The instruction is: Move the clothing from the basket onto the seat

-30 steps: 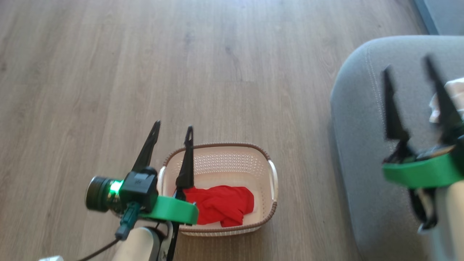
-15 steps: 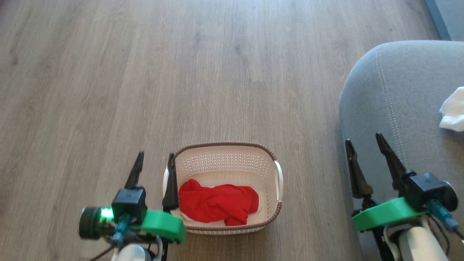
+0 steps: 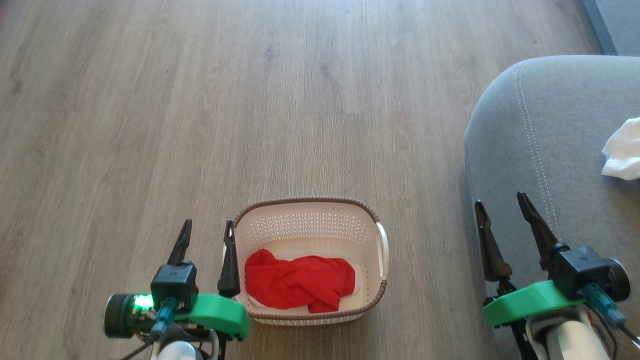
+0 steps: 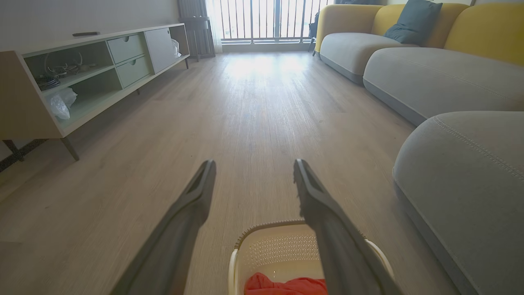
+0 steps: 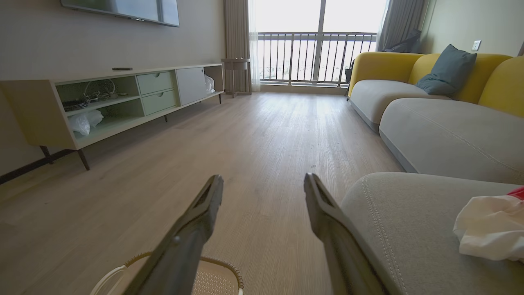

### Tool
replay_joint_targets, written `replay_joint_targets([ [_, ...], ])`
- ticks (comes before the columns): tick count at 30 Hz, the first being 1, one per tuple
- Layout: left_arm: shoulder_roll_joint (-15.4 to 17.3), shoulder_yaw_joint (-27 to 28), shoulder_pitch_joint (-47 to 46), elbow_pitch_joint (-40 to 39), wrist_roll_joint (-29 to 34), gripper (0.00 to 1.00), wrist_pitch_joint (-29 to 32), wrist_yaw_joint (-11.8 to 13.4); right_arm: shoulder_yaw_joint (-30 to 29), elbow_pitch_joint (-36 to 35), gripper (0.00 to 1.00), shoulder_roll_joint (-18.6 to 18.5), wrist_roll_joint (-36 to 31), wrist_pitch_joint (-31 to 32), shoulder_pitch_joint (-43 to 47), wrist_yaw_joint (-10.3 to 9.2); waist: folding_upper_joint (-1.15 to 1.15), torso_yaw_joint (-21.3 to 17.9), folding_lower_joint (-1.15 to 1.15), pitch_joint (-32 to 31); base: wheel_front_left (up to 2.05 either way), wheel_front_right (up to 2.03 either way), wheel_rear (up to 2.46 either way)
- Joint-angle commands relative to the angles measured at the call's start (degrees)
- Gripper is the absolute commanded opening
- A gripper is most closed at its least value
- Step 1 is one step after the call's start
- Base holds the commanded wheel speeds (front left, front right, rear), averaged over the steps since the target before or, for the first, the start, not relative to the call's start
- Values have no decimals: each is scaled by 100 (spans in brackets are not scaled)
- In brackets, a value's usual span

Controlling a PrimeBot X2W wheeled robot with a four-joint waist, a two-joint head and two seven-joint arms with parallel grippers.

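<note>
Head view: a red garment (image 3: 299,281) is lying in the cream basket (image 3: 305,201); a white garment (image 3: 622,150) is resting on the grey seat (image 3: 550,150). The left pincer (image 3: 208,223) and right pincer (image 3: 500,200) are gaping wide, empty. Left wrist view: the basket is sitting just below. Right wrist view: the seat is lying alongside. The red garment, likely light and limp, is offering raised folds to pinch.

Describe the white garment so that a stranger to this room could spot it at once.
Find the rounded grey seat at the right of the wood floor. On its top, at the head view's right edge, lies a crumpled white garment. It is white and on the seat, while the red garment lies in the cream basket on the floor.
</note>
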Motion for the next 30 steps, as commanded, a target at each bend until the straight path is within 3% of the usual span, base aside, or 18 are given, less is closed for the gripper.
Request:
replay_joint_targets([
  [1,-33,190,-167,-182,-42,100,-28,45,126,-186,100,9,-15,-32,-104,-1,0,-5,1,-21,0,0,0],
  [30,-34,74,-100,-227,-128,100,-28,97,100,-78,100,-24,28,-32,-60,-1,0,22,1,-165,0,0,0],
])
